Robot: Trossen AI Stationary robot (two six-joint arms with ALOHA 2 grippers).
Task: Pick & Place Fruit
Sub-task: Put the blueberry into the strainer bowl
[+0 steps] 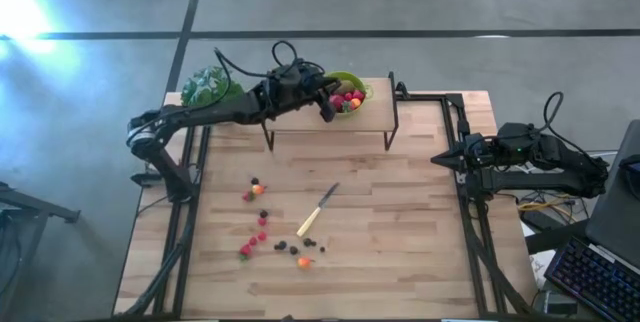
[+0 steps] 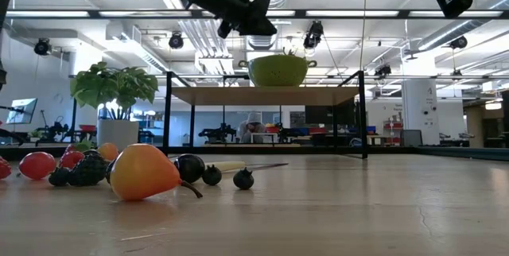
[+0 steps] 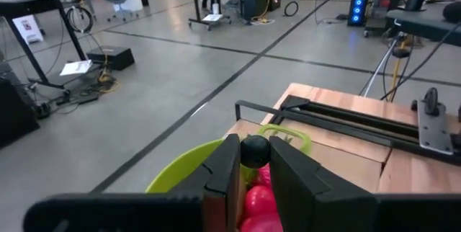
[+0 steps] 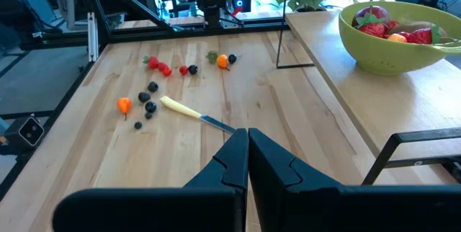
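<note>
Berry held: dark berry [image 3: 253,148] pinched between the fingers [image 3: 225,171] of the left tool [image 3: 251,167], just above the green bowl.
Fruit in bowl: red pieces [image 1: 350,96] with a little orange among them; the right wrist view also shows a brown-green piece [image 4: 415,27] there.
Bowl: lime-green colander [image 1: 348,90] with side handles, standing on the raised wooden shelf [image 1: 330,117] along the worktop's far edge, toward the shelf's middle.
Loose fruit: scattered pieces [image 1: 262,222] on the wooden worktop [image 1: 400,232], left of centre toward the near edge; many dark berries, several red pieces, a few orange ones. In the low view an orange piece [image 2: 143,172] lies closest to the near edge, with dark berries [image 2: 211,175] beside it and red ones [image 2: 36,164] farther left.
Knife: pale-handled knife [image 1: 317,210] lying flat near the worktop's middle, just right of the loose fruit, blade pointing toward the far edge.
Left tool: raised over the shelf, at the bowl's rim, closed on the dark berry.
Right tool: right tool [image 1: 440,160] held above the worktop's right edge, pointing inward, fingers closed together with nothing between them.
Plant: leafy green potted plant [image 1: 208,86] at the far left corner, beside the shelf's left end.
</note>
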